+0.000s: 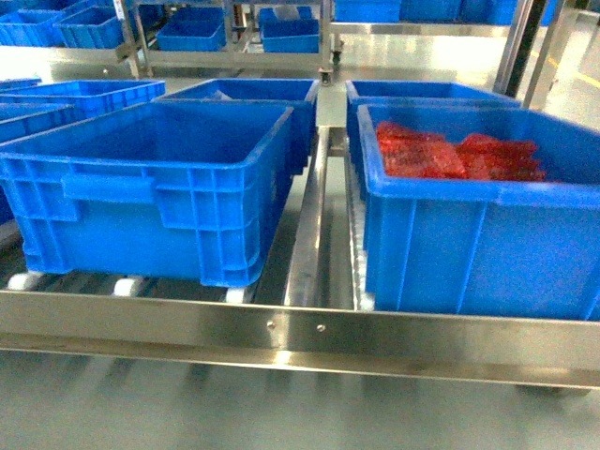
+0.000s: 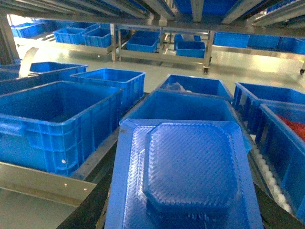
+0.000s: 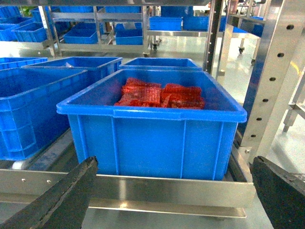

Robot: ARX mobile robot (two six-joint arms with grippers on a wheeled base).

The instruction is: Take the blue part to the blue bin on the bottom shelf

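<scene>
Behind the left stretch of the steel rail (image 1: pixel 300 333): an open blue bin (image 1: pixel 159 178), nothing visible inside. Held the blue part (image 2: pixel 190 176), a flat ribbed piece, level and in front of the rail, facing the gap to the right of that bin. Could not see the left gripper under the part. Judged it clamped on the blue part, since nothing else was carrying it. Not in the head view at all, neither part nor gripper, so probably below or nearer than that camera's frame.

Behind the right stretch of the rail: a second bin (image 1: pixel 469 225) loaded with red parts (image 1: pixel 450 155). Kept the right gripper (image 3: pixel 174 164) in front of the rail before that bin, fingers (image 3: pixel 47 200) spread wide apart, gripping nothing.

Step in hand, by judgement: transport. Part already picked, not yet over the bin. Next move: carry the part forward and left past the rail and over the near rim of the bin behind its left stretch, high enough to clear that rim, then lower and open. Worth watching: the part's width against the bin mouth, and drift toward the red-part bin.
</scene>
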